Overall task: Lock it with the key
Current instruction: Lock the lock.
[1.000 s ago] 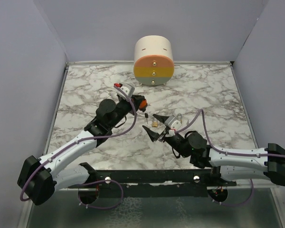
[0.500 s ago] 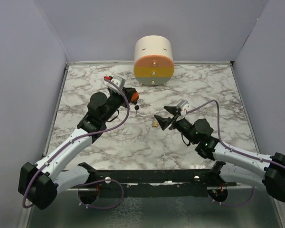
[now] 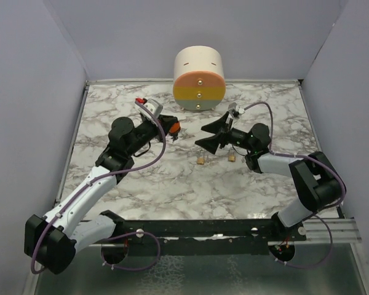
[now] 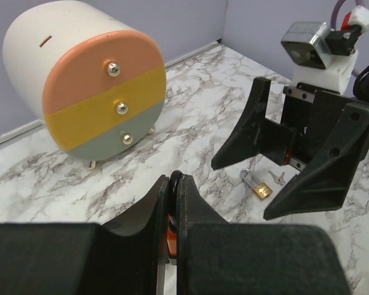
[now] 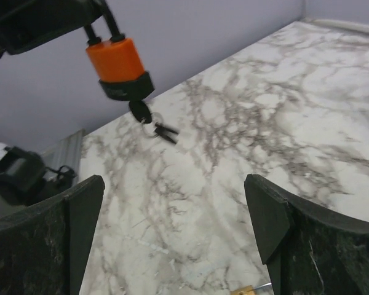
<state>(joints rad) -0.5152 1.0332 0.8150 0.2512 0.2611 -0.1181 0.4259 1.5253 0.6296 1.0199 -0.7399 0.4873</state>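
With my left gripper (image 4: 174, 184) clamped on the orange padlock (image 5: 118, 64) and my right gripper (image 3: 203, 136) spread wide, I next pinch and turn the hanging key (image 5: 141, 111).

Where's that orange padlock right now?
The orange padlock hangs in the left claw, left of centre in the top view, keys dangling beneath.

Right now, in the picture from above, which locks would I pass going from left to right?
orange padlock → brass padlock → second brass padlock
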